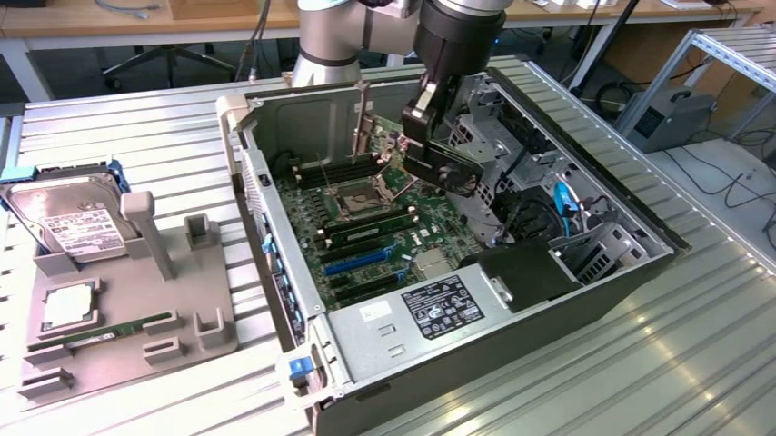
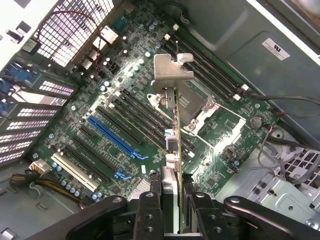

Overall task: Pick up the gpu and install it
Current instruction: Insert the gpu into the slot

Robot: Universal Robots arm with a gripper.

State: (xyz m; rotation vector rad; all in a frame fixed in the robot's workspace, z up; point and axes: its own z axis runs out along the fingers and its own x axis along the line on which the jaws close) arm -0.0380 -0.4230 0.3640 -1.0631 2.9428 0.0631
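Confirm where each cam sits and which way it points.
Exterior view: off the arm, raised, looking obliquely down into the open PC case on the slatted table; the arm shows, its pincer holding the gpu.
Wrist view: on the wrist, looking down along the pincer at the motherboard; its fingers clamp the gpu, seen edge-on.
Shared: gpu, pincer, motherboard with its blue slot.
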